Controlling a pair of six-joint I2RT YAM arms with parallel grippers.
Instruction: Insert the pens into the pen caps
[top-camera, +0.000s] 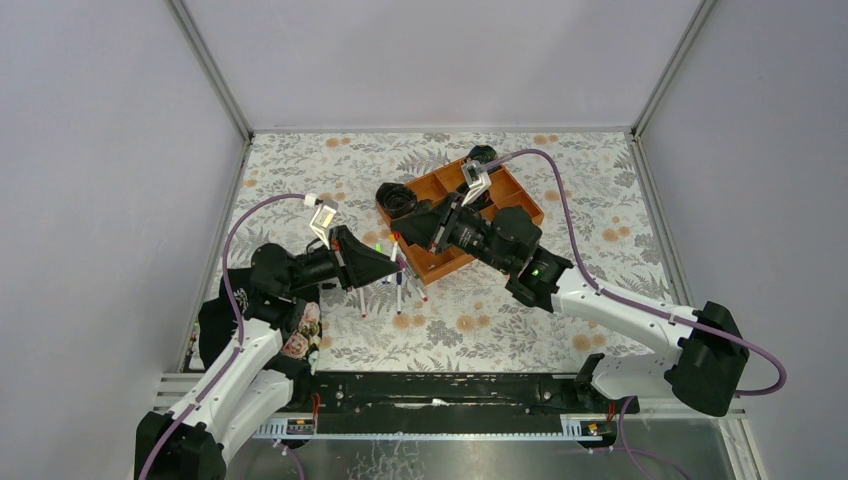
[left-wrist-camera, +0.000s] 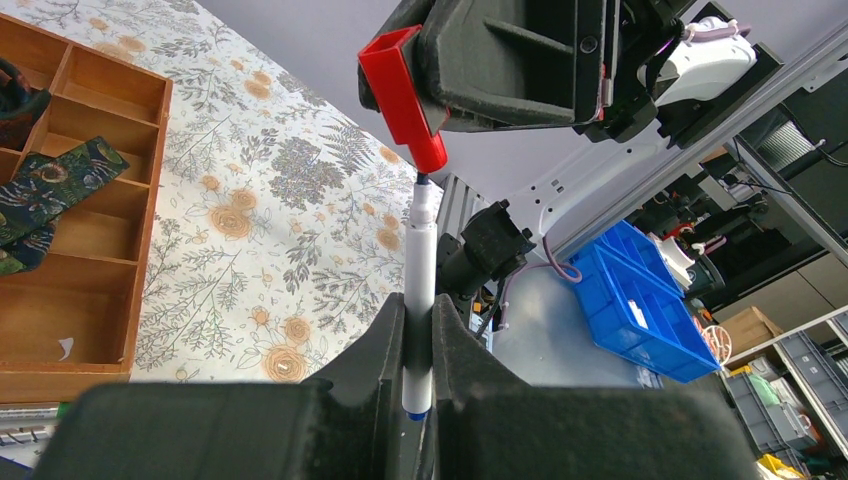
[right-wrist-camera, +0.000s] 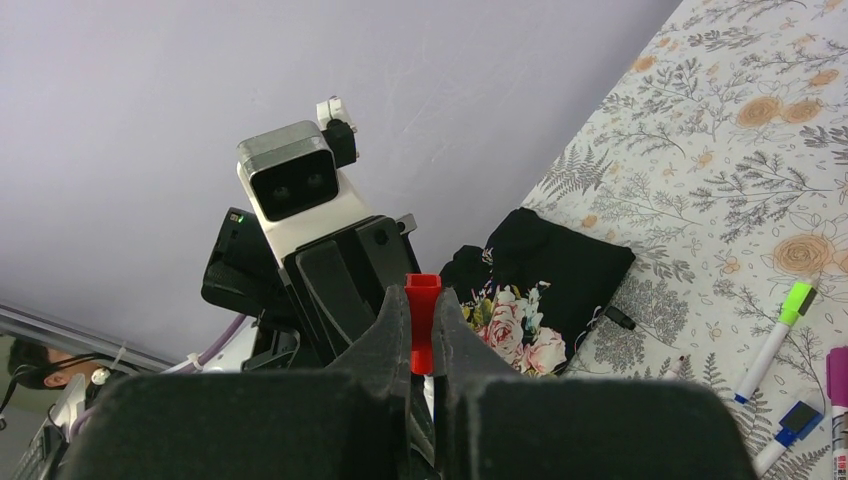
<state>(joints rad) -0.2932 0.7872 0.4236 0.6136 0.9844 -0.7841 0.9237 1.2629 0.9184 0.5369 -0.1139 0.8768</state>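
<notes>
Centre frame, the left gripper (left-wrist-camera: 418, 322) clamps a white-barrelled pen (left-wrist-camera: 420, 250) whose tip meets the red plastic cap (left-wrist-camera: 403, 100) pinched just above by the right gripper (right-wrist-camera: 421, 345), the cap tilted slightly off the pen's line.

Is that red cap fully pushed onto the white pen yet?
No: the red cap only meets the pen at its dark tip, which shows bare below the cap.
</notes>
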